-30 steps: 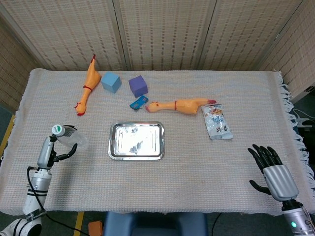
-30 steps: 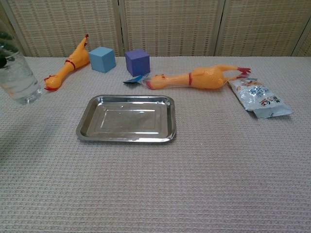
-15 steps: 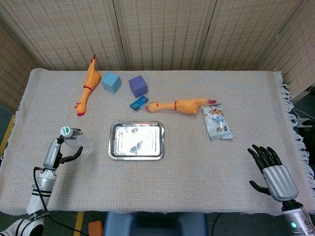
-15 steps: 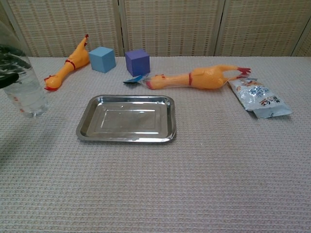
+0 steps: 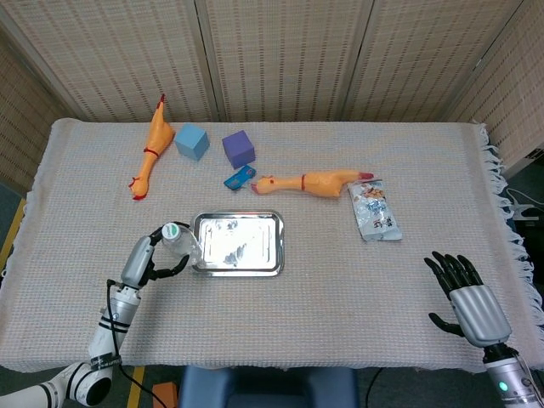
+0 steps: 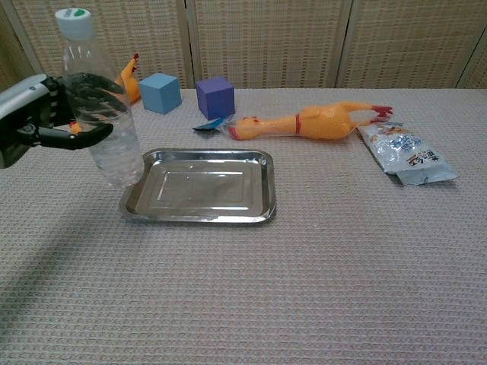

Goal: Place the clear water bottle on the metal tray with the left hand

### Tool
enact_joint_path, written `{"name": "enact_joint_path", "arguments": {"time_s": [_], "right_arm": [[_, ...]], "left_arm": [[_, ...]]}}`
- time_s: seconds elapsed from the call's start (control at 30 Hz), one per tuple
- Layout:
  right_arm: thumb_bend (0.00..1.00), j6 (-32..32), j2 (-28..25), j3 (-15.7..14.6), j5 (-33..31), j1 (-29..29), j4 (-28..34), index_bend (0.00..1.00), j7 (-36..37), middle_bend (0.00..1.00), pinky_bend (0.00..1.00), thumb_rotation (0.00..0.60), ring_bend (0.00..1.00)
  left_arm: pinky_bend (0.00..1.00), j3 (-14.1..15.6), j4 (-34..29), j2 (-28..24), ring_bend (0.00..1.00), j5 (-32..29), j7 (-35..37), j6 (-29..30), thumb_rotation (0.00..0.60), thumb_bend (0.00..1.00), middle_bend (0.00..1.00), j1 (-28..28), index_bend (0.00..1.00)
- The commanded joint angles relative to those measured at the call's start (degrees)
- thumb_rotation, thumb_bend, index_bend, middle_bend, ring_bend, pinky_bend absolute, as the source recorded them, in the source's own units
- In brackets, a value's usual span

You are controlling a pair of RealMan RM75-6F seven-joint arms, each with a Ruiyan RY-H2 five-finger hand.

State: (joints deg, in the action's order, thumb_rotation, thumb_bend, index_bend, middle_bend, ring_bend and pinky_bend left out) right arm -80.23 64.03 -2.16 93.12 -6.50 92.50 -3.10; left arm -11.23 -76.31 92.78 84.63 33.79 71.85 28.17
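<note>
Silver-grey with black fingers, your left hand [image 6: 34, 118] wraps the clear water bottle [image 6: 99, 106] around its ribbed middle, fingers curled around the back of the plastic and thumb across the front. You hold the bottle upright, its green-and-white cap [image 5: 171, 230] topmost, and its rounded base overlaps the left edge of the metal tray [image 6: 199, 186] in view; whether it touches the rim cannot be told. The tray is a shallow, shiny rectangle with rounded corners, lying on the woven, waffle-textured tablecloth [image 5: 323, 280]. Beyond it you have a small blue wrapper [image 5: 240, 177] and a long rubber chicken [image 5: 310, 182] lying on its side, then a purple cube [image 5: 238, 148], a light blue cube [image 5: 192, 141] and a second rubber chicken [image 5: 151, 146] near the far edge. A crinkled foil snack bag [image 5: 375, 211] lies flat to the right. Your right hand [image 5: 469, 297] rests well apart at the near right, fingers spread and holding nothing.
</note>
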Motion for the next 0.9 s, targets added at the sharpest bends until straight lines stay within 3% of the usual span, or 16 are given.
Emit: {"name": "enact_joint_path", "arguments": {"time_s": [0.03, 0.37, 0.57, 0.9], "right_arm": [[0.11, 0.27, -0.01, 0.03, -0.29, -0.09, -0.05, 0.00, 0.00, 0.00, 0.00, 0.600, 0.00], [0.11, 0.45, -0.23, 0.38, -1.17, -0.16, -0.35, 0.00, 0.99, 0.00, 0.00, 0.600, 0.00], [0.11, 0.39, -0.57, 0.35, -1.27, -0.10, 0.02, 0.00, 1.38, 0.00, 0.00, 0.600, 0.00], [0.11, -0.30, -0.97, 0.20, -0.68, 0.10, 0.17, 0.00, 2.31, 0.00, 0.00, 0.600, 0.00]], "left_arm": [[0.30, -1.50, 2.75, 3.58, 0.26, -1.85, -2.96, -3.73, 0.600, 0.64, 0.40, 3.47, 0.43], [0.29, -3.24, 8.64, 9.24, 0.26, -3.75, -5.24, -6.89, 0.600, 0.63, 0.39, 8.07, 0.43], [0.16, -2.73, 12.87, 11.77, 0.25, -4.30, -7.58, -7.40, 0.600, 0.61, 0.39, 9.11, 0.42], [0.10, -2.23, 13.55, 12.51, 0.19, -4.72, -7.96, -7.36, 0.600, 0.58, 0.35, 9.37, 0.37]]}}
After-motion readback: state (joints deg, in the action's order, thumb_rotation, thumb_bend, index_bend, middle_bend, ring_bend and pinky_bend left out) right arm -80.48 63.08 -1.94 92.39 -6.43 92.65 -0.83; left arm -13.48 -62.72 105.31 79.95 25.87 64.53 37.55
